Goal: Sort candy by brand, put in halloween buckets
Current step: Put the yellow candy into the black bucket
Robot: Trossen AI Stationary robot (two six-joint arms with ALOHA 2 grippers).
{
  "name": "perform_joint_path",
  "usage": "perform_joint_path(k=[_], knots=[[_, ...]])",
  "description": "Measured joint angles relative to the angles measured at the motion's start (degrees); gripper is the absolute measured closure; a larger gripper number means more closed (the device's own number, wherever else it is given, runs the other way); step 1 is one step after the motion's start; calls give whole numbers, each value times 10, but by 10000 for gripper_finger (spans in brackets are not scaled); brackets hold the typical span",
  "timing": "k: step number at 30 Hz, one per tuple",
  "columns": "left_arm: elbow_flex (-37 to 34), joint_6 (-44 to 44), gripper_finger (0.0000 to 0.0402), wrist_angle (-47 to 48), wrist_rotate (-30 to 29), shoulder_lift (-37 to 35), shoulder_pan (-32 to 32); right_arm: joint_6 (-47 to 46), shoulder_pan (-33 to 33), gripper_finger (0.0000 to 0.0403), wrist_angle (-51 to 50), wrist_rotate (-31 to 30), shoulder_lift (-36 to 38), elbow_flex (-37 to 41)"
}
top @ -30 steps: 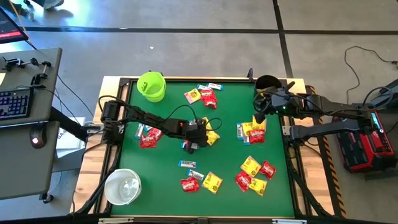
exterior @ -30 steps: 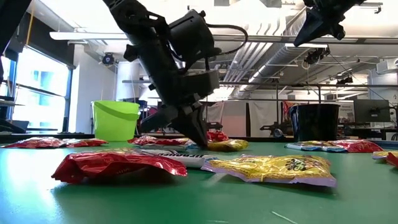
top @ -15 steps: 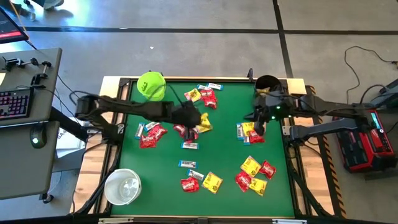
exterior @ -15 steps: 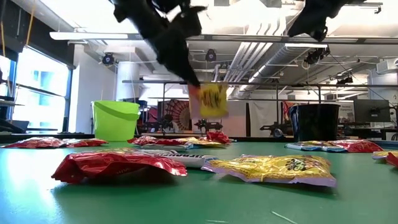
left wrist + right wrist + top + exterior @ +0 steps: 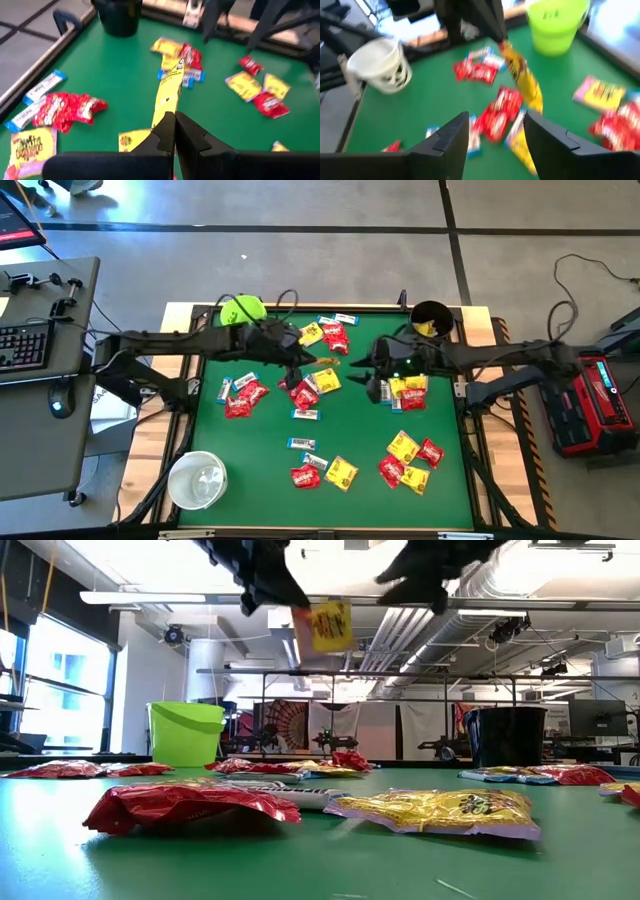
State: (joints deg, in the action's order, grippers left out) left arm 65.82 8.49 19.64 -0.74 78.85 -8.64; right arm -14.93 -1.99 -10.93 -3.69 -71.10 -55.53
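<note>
My left gripper is clenched on a yellow packet, holding it in the air above the green table — in the low view it hangs well clear of the surface. My right gripper faces it with its fingers spread wide and nothing between them, just beside the packet. The lime green bucket and the black bucket stand at the far corners, the white bucket at the near left. Red, yellow and white-and-blue candy lies scattered over the table.
</note>
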Motion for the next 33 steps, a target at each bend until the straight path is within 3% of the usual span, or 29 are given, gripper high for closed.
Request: perform_joint_path(k=[5,13,18,33], knots=[[0,0,401,2,4,-29,0,26,1,224,110,-24,-30,0],[0,-6,401,3,16,-50,0,33,1,226,200,-51,-55,0],[0,-6,401,3,37,-50,0,8,1,226,211,-78,-55,0],[0,-6,401,-2,53,-50,0,0,2,170,198,-39,-55,0]])
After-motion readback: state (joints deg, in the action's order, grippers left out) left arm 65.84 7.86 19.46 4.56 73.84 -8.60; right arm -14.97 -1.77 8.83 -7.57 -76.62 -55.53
